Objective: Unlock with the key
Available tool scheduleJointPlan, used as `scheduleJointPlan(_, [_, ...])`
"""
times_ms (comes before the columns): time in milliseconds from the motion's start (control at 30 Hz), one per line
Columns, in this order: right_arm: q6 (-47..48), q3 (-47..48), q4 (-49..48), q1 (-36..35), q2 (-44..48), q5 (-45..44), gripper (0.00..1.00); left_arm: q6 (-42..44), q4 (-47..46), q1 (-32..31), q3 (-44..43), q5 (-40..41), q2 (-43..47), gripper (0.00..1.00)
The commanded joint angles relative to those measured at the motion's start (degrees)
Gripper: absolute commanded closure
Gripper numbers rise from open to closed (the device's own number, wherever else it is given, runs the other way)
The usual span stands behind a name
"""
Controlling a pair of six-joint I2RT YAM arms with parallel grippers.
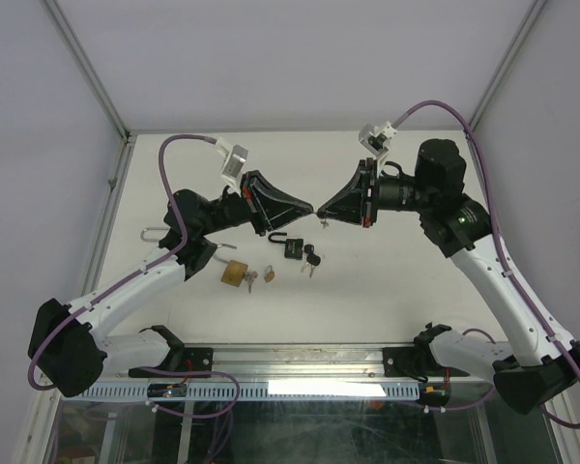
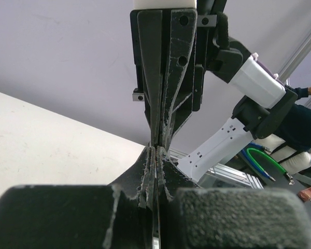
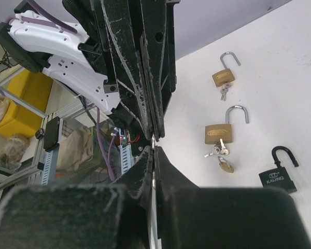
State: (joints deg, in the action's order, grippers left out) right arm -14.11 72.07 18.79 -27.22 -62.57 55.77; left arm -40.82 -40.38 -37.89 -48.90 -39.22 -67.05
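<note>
My two grippers meet tip to tip above the middle of the table. The left gripper (image 1: pixel 310 208) (image 2: pixel 156 150) is slightly open and opening, and the right gripper (image 1: pixel 320 207) (image 3: pixel 154 150) is shut against it. A thin silver key (image 3: pixel 154 138) shows as a sliver between the touching tips, and a small piece of it hangs below them (image 1: pixel 321 222). Only the right jaws pinch this key. A black padlock (image 1: pixel 292 247) (image 3: pixel 278 178) lies on the table right below, its shackle swung open. What the key's blade looks like is hidden by the fingers.
A brass padlock (image 1: pixel 234 274) (image 3: pixel 219 133) with an open shackle and a bunch of keys lies left of the black one. Another brass padlock (image 3: pixel 223 77) lies farther left, half under the left arm. Black-headed keys (image 1: pixel 311 259) lie by the black padlock.
</note>
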Motion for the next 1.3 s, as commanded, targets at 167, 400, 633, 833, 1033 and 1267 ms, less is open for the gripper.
scheduleJointPlan(167, [7.6, 7.9, 17.2, 0.2, -1.1, -3.7, 1.00, 12.5, 4.1, -0.1, 1.7, -4.9, 2.9, 0.38])
scheduleJointPlan(400, [14.8, 13.3, 30.6, 0.0, -5.5, -4.4, 1.00, 24.6, 14.6, -0.2, -2.4, -14.1, 0.2, 0.36])
scheduleJointPlan(633, [22.5, 21.9, 41.9, -3.6, -10.4, -7.3, 1.00, 32.9, 22.3, -0.8, -7.9, -19.9, -3.1, 0.49])
scheduleJointPlan(833, [24.7, 23.9, 44.8, -5.2, -12.8, -9.3, 1.00, 31.7, 21.9, -3.1, -9.3, -20.5, -4.6, 0.56])
scheduleJointPlan(1033, [25.3, 24.1, 44.8, -5.7, -12.9, -10.1, 1.00, 30.3, 21.2, -3.1, -8.8, -20.0, -3.9, 0.83])
scheduleJointPlan(1267, [25.4, 24.2, 44.9, -5.9, -13.2, -9.8, 1.00, 29.8, 21.4, -3.2, -8.8, -19.9, -3.5, 1.00])
